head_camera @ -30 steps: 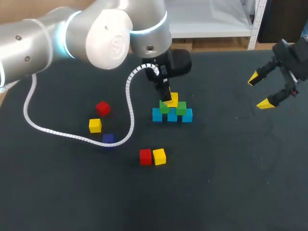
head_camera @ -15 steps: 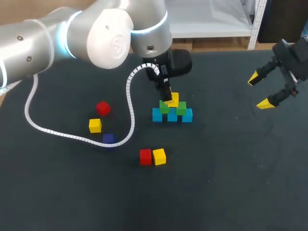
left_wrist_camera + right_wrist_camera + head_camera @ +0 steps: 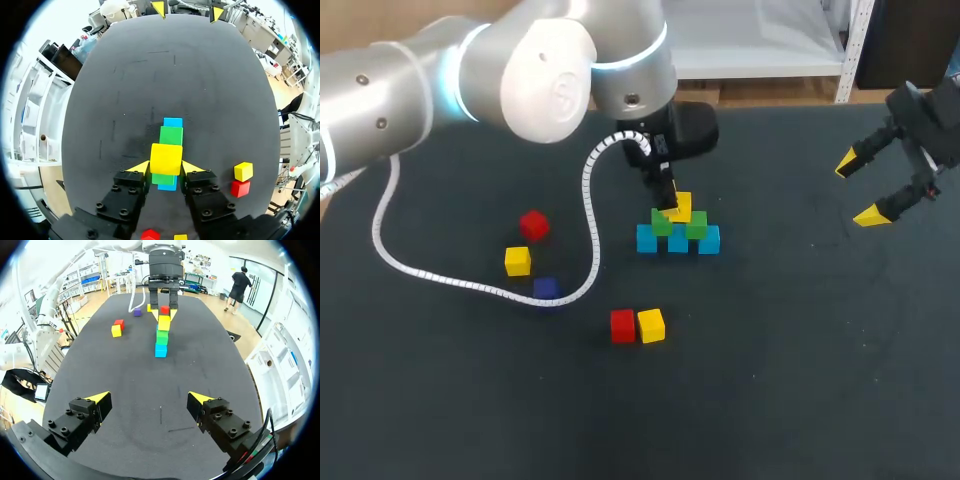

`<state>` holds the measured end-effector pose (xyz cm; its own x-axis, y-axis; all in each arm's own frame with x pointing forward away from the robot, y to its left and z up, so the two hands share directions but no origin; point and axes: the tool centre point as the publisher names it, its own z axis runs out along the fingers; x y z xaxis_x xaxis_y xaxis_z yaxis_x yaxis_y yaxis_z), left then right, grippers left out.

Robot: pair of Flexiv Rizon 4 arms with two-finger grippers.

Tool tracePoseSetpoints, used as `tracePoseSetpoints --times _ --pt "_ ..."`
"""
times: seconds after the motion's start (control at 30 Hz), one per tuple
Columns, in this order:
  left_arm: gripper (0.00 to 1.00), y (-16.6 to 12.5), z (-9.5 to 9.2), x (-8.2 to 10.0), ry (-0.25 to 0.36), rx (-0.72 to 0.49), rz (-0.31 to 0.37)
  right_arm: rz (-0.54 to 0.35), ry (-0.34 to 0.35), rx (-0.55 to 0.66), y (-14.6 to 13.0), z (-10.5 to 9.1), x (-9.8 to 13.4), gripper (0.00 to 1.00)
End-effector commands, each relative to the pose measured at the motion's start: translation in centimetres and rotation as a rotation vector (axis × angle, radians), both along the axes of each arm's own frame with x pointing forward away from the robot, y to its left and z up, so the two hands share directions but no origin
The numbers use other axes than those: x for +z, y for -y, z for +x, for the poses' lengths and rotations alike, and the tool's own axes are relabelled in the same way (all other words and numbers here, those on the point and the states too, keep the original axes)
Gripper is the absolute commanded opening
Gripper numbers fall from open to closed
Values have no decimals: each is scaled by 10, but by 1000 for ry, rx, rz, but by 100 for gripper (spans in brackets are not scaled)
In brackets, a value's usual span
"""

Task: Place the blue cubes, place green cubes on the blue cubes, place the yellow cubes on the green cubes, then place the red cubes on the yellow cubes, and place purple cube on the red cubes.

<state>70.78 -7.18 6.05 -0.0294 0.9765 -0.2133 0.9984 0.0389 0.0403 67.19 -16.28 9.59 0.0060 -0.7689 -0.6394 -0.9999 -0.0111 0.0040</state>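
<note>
Left wrist view: left end effector point(image 3: 165, 168) is clamping yellow cube point(image 3: 166, 157) directly above green cubes point(image 3: 171, 135); right end effector point(image 3: 868, 188) is hanging open, at the top edge.

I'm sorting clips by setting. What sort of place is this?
Probably a robotics lab bench: a black table, a pyramid of coloured cubes, the left gripper shut on a yellow cube on top, and the right gripper open.
</note>
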Motion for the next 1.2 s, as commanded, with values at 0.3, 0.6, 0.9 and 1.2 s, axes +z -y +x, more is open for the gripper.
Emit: tracePoseSetpoints --times 0.3,0.6,0.9,1.2 --pt "25 0 2 -1 -6 -1 1 2 0 1 0 1 -1 100" --pt "34 0 3 -1 -7 -1 1 2 0 1 0 1 -1 100" --pt "36 0 4 -1 -11 -3 0 2 0 1 0 1 -1 100" --pt "44 0 4 -2 -15 -3 0 2 0 1 0 1 -1 100"
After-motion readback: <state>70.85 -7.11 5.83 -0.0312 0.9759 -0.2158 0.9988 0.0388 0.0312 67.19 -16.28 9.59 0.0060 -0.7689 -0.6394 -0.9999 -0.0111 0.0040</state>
